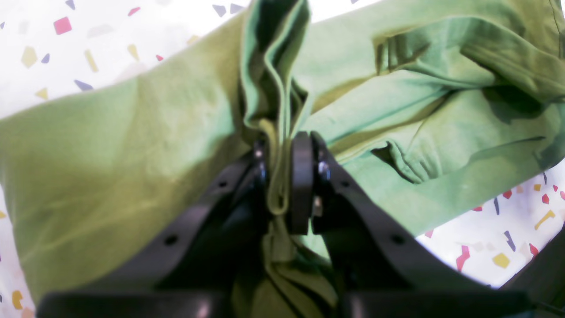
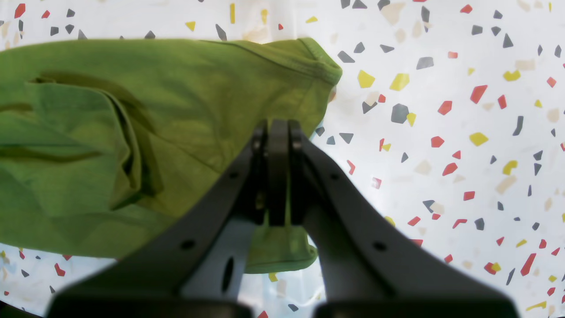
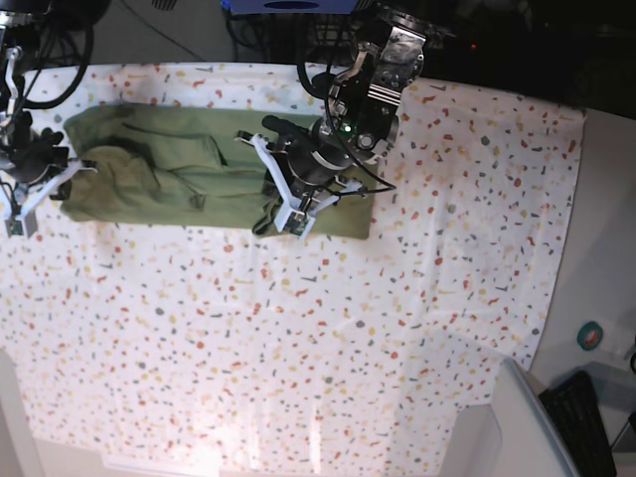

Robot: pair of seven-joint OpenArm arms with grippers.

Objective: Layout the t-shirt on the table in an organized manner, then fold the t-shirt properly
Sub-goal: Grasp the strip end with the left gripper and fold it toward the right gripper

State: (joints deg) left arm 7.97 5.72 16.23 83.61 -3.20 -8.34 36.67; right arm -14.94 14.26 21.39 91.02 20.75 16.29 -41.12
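- The t-shirt (image 3: 199, 179) lies near the far edge of the worktop (image 3: 397, 328) as a long band running left to right in the base view, already doubled over lengthwise by the look of it.
- It is not neat: thick creases and a bunched ridge run through the middle, and the left end in the base view is rumpled.
- My judgement: the laying-out is roughly done and a first fold is in hand; the cloth needs smoothing, and the crosswise folds that would make a compact packet are not yet done.
- Left fingers (image 1: 282, 176): nearly closed, pinching a gathered pleat of the shirt, which rises between them in the left wrist view. This arm sits over the band's right half in the base view.
- Right fingers (image 2: 278, 172): pressed fully together at the shirt's stitched edge. Green cloth shows just under the tips in the right wrist view, so they seem to grip a thin edge of it, though the hold itself is hidden.
- In the base view the right arm (image 3: 30, 169) stands at the band's left end.
- Count: one t-shirt, one speckled worktop, two arms.
- Off the cloth's near-right corner in the base view: one small round teal thing (image 3: 590, 336) and one dark keyboard-like item (image 3: 576, 412).
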